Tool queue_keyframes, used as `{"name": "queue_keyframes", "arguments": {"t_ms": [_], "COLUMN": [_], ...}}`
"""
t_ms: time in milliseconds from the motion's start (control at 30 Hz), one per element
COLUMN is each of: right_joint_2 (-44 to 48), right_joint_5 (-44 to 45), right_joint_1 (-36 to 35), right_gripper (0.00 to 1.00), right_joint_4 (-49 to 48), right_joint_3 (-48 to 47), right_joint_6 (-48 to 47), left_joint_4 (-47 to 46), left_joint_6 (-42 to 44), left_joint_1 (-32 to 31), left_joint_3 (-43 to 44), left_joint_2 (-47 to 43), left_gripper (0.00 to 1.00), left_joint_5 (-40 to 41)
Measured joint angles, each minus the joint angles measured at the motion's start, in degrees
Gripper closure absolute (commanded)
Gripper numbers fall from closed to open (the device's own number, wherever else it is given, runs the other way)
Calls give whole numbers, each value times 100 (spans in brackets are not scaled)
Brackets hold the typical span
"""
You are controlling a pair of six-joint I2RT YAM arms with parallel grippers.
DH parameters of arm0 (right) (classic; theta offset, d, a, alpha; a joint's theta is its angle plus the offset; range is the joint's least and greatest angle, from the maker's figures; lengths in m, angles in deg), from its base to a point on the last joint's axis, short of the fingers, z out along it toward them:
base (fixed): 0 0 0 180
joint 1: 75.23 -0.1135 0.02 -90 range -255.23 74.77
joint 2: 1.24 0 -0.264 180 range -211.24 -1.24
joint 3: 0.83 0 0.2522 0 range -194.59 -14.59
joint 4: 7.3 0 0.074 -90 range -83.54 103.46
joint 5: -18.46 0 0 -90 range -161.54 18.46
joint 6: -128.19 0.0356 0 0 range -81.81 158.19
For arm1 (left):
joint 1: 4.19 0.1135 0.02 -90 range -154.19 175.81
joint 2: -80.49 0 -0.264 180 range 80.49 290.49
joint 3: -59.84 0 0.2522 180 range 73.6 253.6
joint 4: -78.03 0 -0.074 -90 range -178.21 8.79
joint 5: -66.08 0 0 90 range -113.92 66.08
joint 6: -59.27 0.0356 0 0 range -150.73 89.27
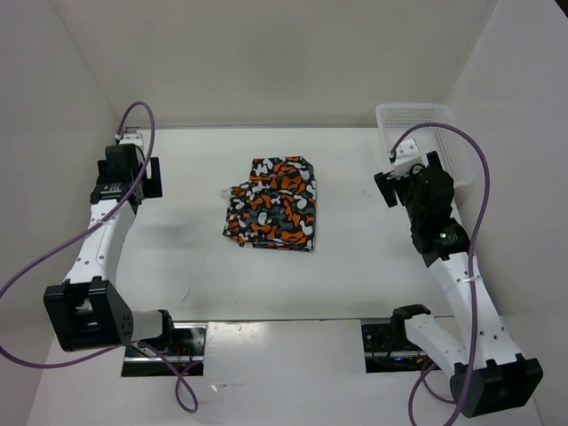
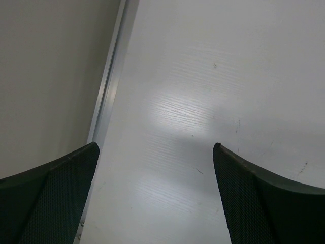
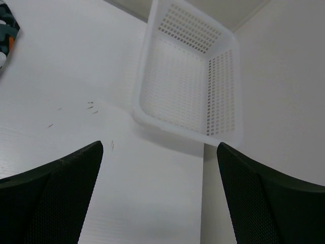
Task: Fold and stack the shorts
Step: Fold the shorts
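The shorts [image 1: 275, 206], printed in orange, black, white and grey blotches, lie rumpled at the middle of the table. A sliver of them shows at the top left of the right wrist view [image 3: 7, 31]. My left gripper [image 1: 135, 146] is open and empty at the far left of the table, well away from the shorts; in its wrist view [image 2: 155, 152] only bare table lies between the fingers. My right gripper [image 1: 399, 169] is open and empty at the right, in front of the basket, seen also in its wrist view [image 3: 158, 152].
A white plastic mesh basket [image 1: 454, 146] stands empty at the far right corner, also in the right wrist view [image 3: 223, 76]. White walls close the table on the left, back and right. A metal strip [image 2: 109, 91] runs along the left wall.
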Motion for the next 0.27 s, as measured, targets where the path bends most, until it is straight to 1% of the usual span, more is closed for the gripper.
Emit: {"name": "queue_keyframes", "arguments": {"t_ms": [267], "right_joint_2": [280], "right_joint_5": [-125], "right_joint_1": [118], "right_gripper": [3], "right_joint_4": [-44], "right_joint_3": [249], "right_joint_6": [125], "left_joint_4": [-61], "left_joint_6": [0], "left_joint_1": [0], "left_joint_3": [-2], "left_joint_2": [-22], "left_gripper": [0], "left_joint_5": [-35]}}
